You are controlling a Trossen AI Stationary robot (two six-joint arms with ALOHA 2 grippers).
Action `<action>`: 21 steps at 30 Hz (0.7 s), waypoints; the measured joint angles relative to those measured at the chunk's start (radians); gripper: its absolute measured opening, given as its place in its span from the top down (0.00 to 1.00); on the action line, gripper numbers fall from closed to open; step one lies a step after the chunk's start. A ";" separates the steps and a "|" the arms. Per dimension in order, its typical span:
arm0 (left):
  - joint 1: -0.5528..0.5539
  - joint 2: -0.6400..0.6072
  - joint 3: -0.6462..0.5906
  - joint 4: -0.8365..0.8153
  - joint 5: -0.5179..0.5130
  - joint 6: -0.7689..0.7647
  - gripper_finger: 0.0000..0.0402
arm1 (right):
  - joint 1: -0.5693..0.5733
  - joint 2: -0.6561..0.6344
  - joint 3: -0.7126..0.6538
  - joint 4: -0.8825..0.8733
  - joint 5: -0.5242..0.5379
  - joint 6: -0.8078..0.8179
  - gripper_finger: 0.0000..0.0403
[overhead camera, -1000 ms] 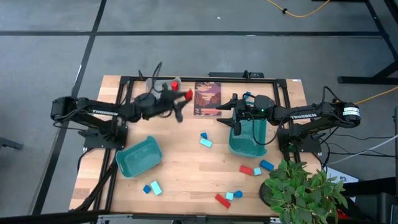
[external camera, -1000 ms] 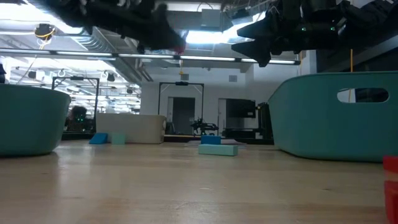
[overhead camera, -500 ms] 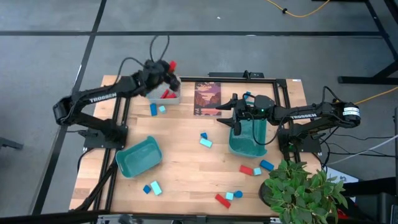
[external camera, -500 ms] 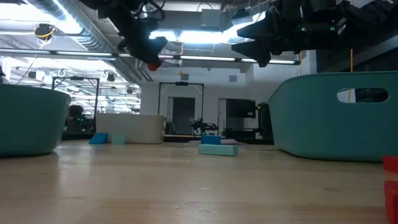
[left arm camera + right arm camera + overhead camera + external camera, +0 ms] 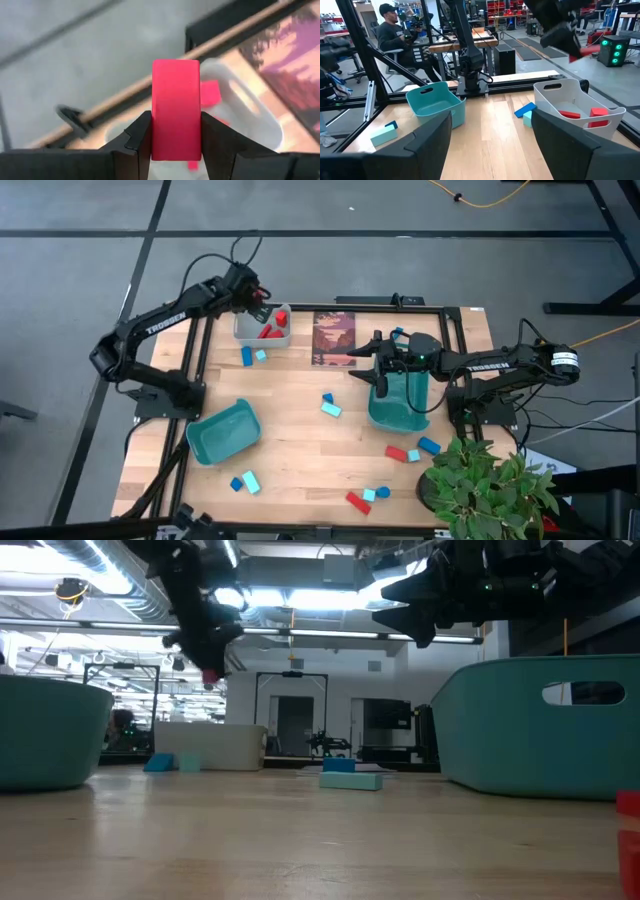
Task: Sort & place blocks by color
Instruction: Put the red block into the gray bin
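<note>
While the left pincer (image 5: 176,137) holds the red block.

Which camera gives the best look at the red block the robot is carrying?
The left wrist view: the red block fills the middle, clamped between the left gripper fingers above the grey bin. The high view shows a small red spot, the low view a sliver, the right wrist view a distant glimpse.

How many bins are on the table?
3: a grey bin at the far left, a teal bin near the left front, another teal bin under the right gripper.
</note>
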 joint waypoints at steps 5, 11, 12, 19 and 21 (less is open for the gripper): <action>0.047 0.087 0.000 -0.093 0.052 -0.026 0.69 | 0.000 0.000 0.000 0.000 0.000 0.000 0.31; 0.060 0.205 0.000 -0.161 0.077 -0.038 0.69 | 0.000 0.000 0.000 -0.001 0.000 0.004 0.31; 0.060 0.223 0.000 -0.160 0.085 -0.038 0.69 | 0.000 0.000 0.000 -0.001 0.000 0.004 0.31; 0.059 0.320 0.000 -0.117 0.103 -0.038 0.69 | 0.000 0.000 0.000 -0.001 0.000 0.004 0.31; 0.059 0.337 0.000 -0.112 0.102 -0.038 0.69 | 0.000 0.000 0.000 -0.001 0.000 0.004 0.31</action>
